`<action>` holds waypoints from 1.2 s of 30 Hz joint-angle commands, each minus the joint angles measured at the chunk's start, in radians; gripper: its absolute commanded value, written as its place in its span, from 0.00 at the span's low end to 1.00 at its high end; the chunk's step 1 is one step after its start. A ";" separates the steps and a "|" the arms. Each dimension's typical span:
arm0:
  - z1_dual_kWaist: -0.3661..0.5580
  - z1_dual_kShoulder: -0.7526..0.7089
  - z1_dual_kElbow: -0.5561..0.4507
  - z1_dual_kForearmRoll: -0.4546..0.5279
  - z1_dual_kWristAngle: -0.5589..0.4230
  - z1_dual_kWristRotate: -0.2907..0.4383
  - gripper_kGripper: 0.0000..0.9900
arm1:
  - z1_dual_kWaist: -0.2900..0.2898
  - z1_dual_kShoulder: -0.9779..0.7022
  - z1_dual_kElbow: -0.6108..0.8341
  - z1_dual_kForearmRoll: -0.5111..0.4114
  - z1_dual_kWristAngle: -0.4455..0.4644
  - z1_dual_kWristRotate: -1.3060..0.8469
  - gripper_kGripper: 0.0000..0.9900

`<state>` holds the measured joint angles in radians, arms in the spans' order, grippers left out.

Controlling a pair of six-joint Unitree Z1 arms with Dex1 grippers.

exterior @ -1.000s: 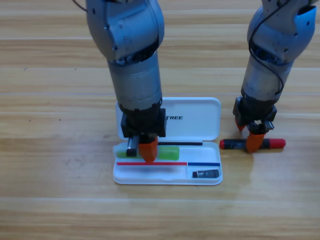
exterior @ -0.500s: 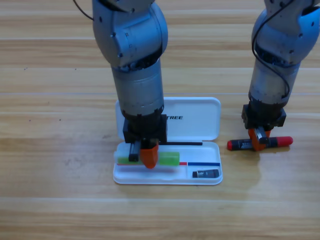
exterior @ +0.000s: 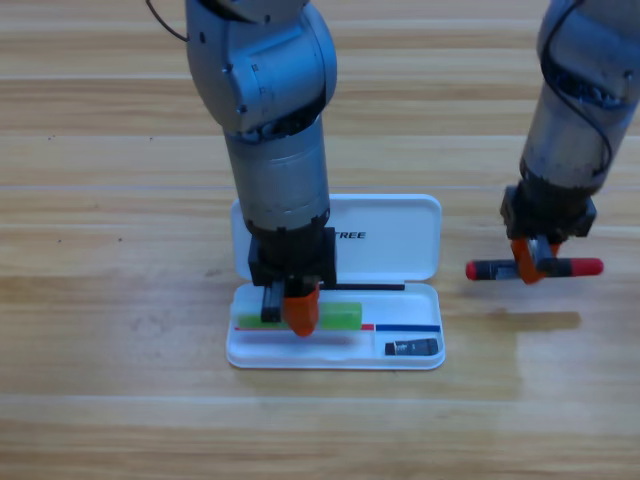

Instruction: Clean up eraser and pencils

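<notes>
Reaching down from the top of the view, the left gripper [exterior: 290, 308] stands over the tray of the open white pencil case [exterior: 400, 355], its orange jaw over the lime green pencil [exterior: 342, 317], which hangs lengthwise just above the tray, held in the jaws. The eraser [exterior: 412, 348] lies in the small compartment at the tray's lower right. The raised lid [exterior: 390, 235] shows part of a printed word, of which only "TREE" can be read; the arm hides the rest. Right of the case, well apart from it, the right gripper [exterior: 537, 262] is clamped on the middle of the red pencil [exterior: 585, 267], holding it level above the wooden table [exterior: 110, 300], where its shadow falls.
</notes>
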<state>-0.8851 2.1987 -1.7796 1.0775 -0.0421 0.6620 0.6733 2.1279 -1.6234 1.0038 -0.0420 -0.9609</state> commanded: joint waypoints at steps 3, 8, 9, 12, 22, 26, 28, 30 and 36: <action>-0.029 0.070 -0.006 0.002 -0.015 -0.018 0.00 | 0.005 -0.025 0.040 0.010 -0.007 0.013 0.00; -0.029 0.078 -0.006 -0.001 -0.015 -0.018 0.00 | 0.011 -0.034 0.039 0.010 -0.009 0.019 0.00; -0.029 0.079 -0.006 -0.002 -0.015 -0.018 0.00 | 0.012 -0.039 0.040 0.010 -0.009 0.021 0.00; -0.029 0.082 -0.006 -0.004 -0.015 -0.018 0.00 | 0.017 -0.052 0.042 0.010 -0.009 0.022 0.00; -0.029 0.090 -0.007 -0.005 -0.016 -0.018 0.00 | 0.023 -0.066 0.043 0.010 -0.007 0.031 0.00; -0.029 0.092 -0.007 -0.005 -0.018 -0.018 0.00 | 0.023 -0.071 0.050 0.010 -0.009 0.033 0.00; -0.029 0.093 -0.006 -0.004 -0.019 -0.019 0.00 | 0.023 -0.075 0.053 0.010 -0.007 0.031 0.00; -0.029 0.093 -0.001 -0.004 -0.019 -0.022 0.39 | 0.023 -0.075 0.056 0.010 -0.009 0.031 0.00; -0.029 0.093 0.000 -0.001 -0.018 -0.031 1.00 | 0.025 -0.082 0.062 0.010 -0.009 0.033 0.00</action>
<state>-0.8869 2.2404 -1.7924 1.0774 -0.0505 0.6423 0.6779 2.0799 -1.5921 1.0038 -0.0432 -0.9398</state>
